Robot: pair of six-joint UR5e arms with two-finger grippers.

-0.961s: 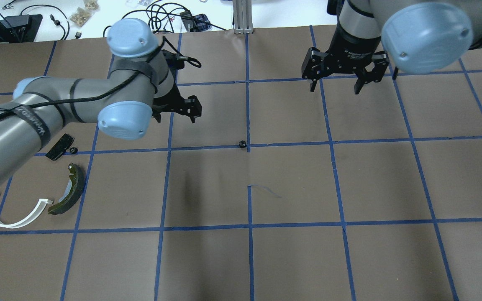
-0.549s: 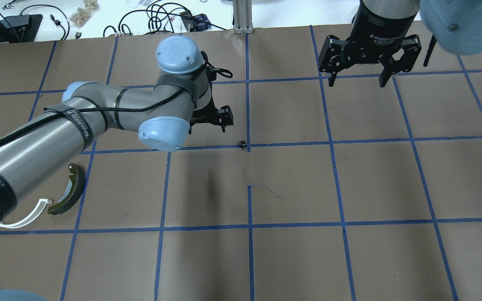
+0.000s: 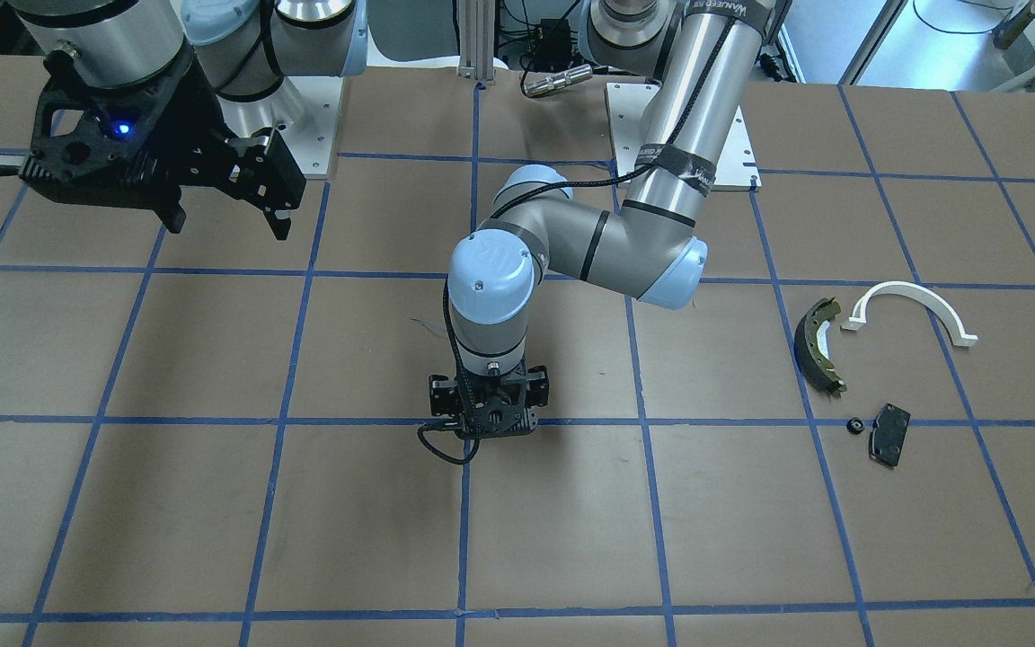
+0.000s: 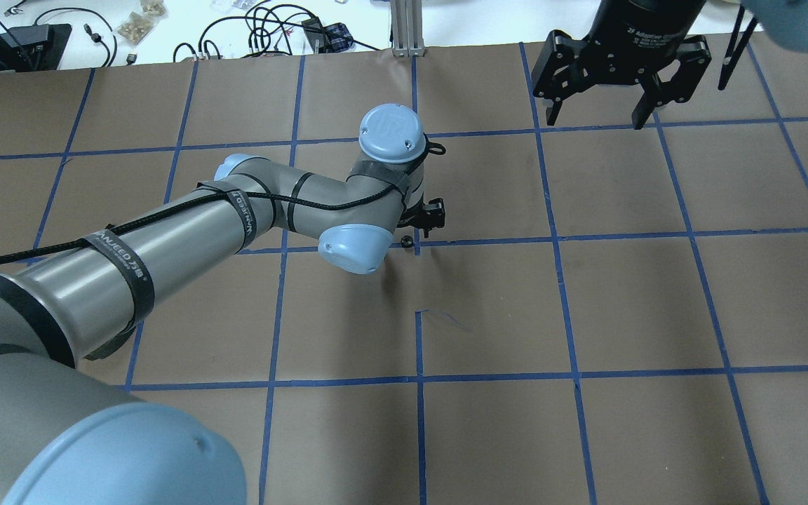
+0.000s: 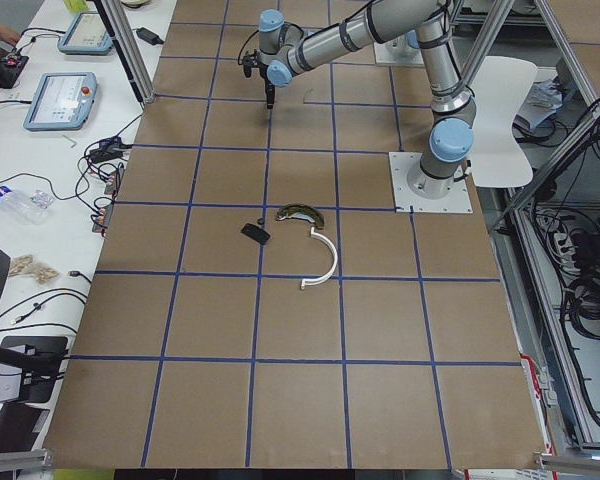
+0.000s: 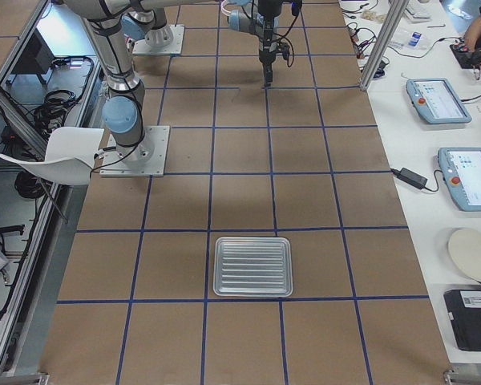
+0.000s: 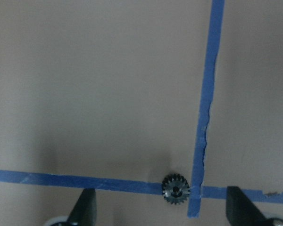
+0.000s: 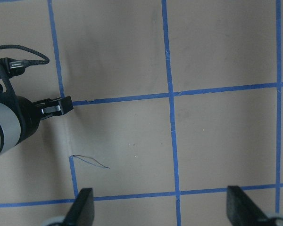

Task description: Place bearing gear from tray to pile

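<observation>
A small black bearing gear (image 4: 407,243) lies on the brown paper at a blue tape crossing. In the left wrist view it (image 7: 175,188) sits between my left gripper's (image 7: 162,212) open fingertips, just above the table. My left gripper (image 4: 426,219) points straight down over it. The pile lies apart on my left: a brake shoe (image 3: 818,346), a white arc (image 3: 913,305), a black plate (image 3: 889,434) and another small gear (image 3: 853,425). My left arm hides the pile in the overhead view. My right gripper (image 4: 597,116) is open and empty at the far right.
A ribbed silver tray (image 6: 252,266) with nothing in it sits far off on my right side. Blue tape lines (image 4: 557,238) grid the paper. Cables and boxes (image 4: 264,28) lie beyond the table's far edge.
My left arm has swung right, from near the pile to over the gear at the tape crossing. My right gripper has moved right and towards the far edge, still open.
</observation>
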